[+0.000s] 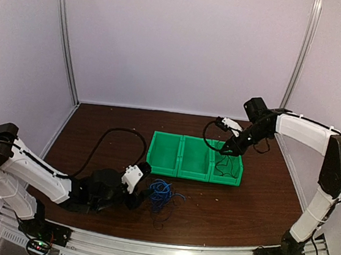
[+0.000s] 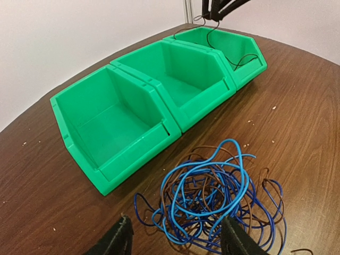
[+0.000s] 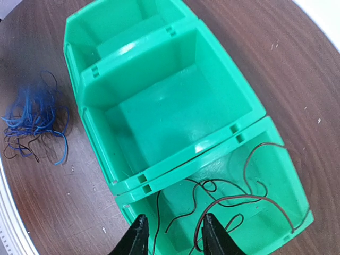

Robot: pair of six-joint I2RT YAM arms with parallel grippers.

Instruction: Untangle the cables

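Note:
A tangle of blue and brown cables [image 1: 162,192] lies on the brown table in front of the green bins. In the left wrist view the tangle [image 2: 212,196] sits just ahead of and between my left fingers. My left gripper [image 1: 140,193] [image 2: 175,240] is open and low at the tangle's near-left side. Thin dark cables [image 3: 239,199] lie in the rightmost green bin [image 1: 234,178] [image 3: 287,175]. My right gripper [image 1: 226,148] [image 3: 174,236] is open just above that bin, and dark cable strands run up between its fingers. The tangle also shows in the right wrist view [image 3: 34,119].
Three green bins stand in a row: left bin [image 1: 155,156] [image 2: 79,149], middle bin [image 1: 182,162] [image 2: 212,87], and the right one. The left and middle bins hold nothing. A thick black arm cable [image 1: 117,132] loops over the table at the left.

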